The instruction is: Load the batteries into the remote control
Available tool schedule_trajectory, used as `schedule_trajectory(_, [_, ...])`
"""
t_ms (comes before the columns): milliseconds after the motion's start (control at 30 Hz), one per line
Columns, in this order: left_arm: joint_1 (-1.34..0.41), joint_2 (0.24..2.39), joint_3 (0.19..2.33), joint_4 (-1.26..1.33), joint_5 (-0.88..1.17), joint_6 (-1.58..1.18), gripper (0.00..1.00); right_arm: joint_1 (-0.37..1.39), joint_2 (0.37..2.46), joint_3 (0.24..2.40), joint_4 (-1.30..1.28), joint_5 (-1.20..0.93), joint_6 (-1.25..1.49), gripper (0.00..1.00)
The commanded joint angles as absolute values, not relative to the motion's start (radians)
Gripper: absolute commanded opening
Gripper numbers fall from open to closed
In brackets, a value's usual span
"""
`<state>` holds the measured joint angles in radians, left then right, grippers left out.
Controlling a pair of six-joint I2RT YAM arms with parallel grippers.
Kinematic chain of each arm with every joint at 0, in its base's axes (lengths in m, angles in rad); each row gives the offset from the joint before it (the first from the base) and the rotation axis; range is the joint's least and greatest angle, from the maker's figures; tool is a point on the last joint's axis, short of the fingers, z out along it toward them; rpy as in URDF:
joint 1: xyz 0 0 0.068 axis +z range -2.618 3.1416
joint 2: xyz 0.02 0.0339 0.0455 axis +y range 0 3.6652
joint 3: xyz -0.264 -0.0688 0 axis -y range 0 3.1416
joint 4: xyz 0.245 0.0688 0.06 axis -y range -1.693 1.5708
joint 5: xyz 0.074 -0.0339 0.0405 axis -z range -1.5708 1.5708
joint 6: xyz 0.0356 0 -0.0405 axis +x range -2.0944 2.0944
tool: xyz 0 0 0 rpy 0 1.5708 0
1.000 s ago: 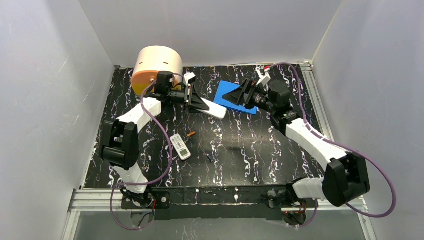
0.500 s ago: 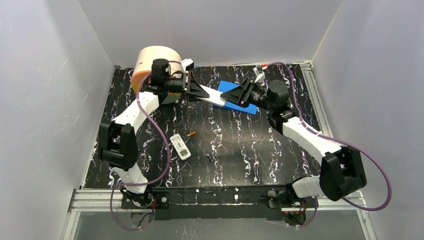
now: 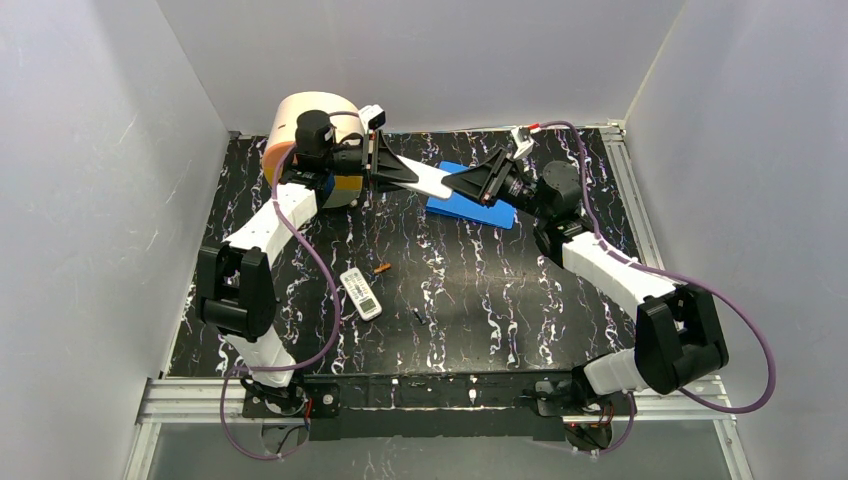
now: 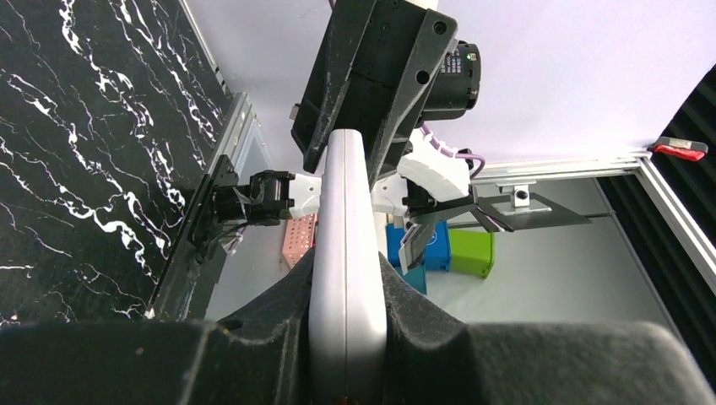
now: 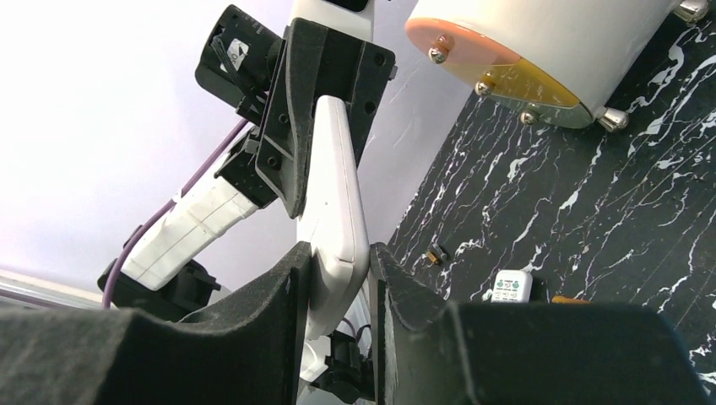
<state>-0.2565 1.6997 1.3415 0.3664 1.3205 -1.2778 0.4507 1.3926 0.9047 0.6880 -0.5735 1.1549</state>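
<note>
- Closest in, between my right jaws, sits the free end of the long white remote (image 5: 333, 194). Both pads (image 5: 287, 291) lie against its flanks, so I count this as a grasp. A second ago these jaws stood wide and short of it.
- At the remote's other end, facing me, my left jaws are clenched on it as before. They have carried it up, and the right jaws have closed on it.
- The remote now hangs off the desk (image 3: 520, 300), bridged between both pairs of jaws. I judge this to be a hand-over, or a brace for opening the battery cover. No cell is loaded yet.
- Just beneath my right jaws lies a blue pad (image 3: 470, 208).
- Farther below, well apart from both jaws, the batteries lie on the desk: an orange battery (image 3: 381, 267) and a dark battery (image 3: 418, 315), near a small remote (image 3: 361, 293).
- Behind my left jaws stands a round cream tub (image 3: 310, 118).
</note>
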Motion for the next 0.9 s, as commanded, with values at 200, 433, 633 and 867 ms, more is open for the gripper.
schedule_trajectory(200, [-0.325,1.630,1.365,0.460,1.307,-1.341,0.00,0.479,1.461,0.984,0.714,-0.645,1.152,0.22])
schedule_trajectory(433, [-0.421,1.648,1.373,0.466,1.257,-1.348,0.00,0.516,1.522,1.038,0.701,-0.608,1.142,0.20])
schedule_trajectory(633, [-0.430,1.662,1.398,0.466,1.228,-1.347,0.00,0.550,1.555,1.079,0.698,-0.608,1.138,0.18])
schedule_trajectory(867, [-0.353,1.640,1.367,0.467,1.242,-1.321,0.00,0.496,1.509,1.097,0.658,-0.611,1.149,0.20])
